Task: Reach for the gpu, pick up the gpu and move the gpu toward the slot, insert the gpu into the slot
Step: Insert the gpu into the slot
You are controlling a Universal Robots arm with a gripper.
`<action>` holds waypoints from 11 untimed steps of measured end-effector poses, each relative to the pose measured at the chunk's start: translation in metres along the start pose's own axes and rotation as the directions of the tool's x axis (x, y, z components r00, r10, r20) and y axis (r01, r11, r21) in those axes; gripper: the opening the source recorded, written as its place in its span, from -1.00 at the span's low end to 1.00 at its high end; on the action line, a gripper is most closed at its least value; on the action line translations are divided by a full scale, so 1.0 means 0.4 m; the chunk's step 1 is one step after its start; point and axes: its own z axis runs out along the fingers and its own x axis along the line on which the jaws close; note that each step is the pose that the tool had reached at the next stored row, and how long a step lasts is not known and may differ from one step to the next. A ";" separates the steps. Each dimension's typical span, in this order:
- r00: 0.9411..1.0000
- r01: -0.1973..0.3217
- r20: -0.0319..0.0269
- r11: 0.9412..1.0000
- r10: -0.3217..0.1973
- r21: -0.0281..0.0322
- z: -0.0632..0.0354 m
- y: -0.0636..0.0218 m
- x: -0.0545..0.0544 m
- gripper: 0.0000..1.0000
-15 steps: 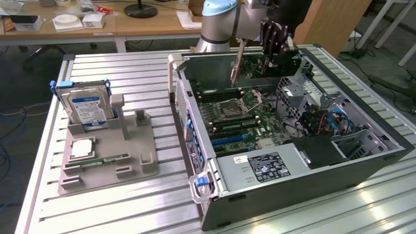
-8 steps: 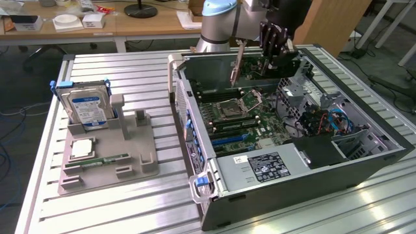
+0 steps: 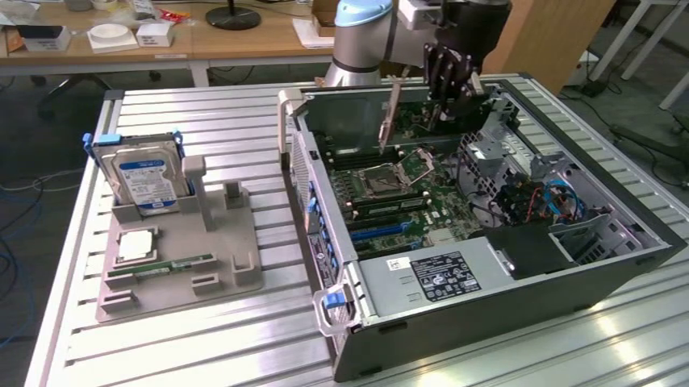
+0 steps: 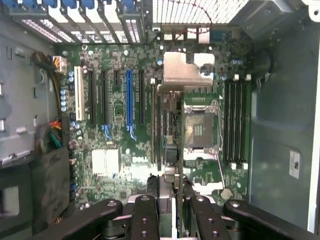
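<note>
Gpu, a thin flat dark circuit card (image 4: 169,155), hangs edge-down inside the open black computer case (image 3: 603,274), pinched between the jaws, apparently so its lower edge can meet a connector. It stands above the green motherboard (image 4: 116,112), beside and not yet over the long narrow blue plastic slot (image 4: 129,97).

The gpu's (image 4: 169,150) held end is hidden inside the end effector (image 4: 167,202).

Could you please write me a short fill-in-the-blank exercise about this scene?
1. The gripper holds the graphics card over the open computer ____.
2. The long slot on the green motherboard is coloured ____.
3. The hard drive stands upright in the ____ holder.
Answers: case; blue; grey.
</note>
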 end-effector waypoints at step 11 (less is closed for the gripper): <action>1.000 -0.001 0.000 1.000 0.001 0.000 0.027 0.037 0.011 -0.43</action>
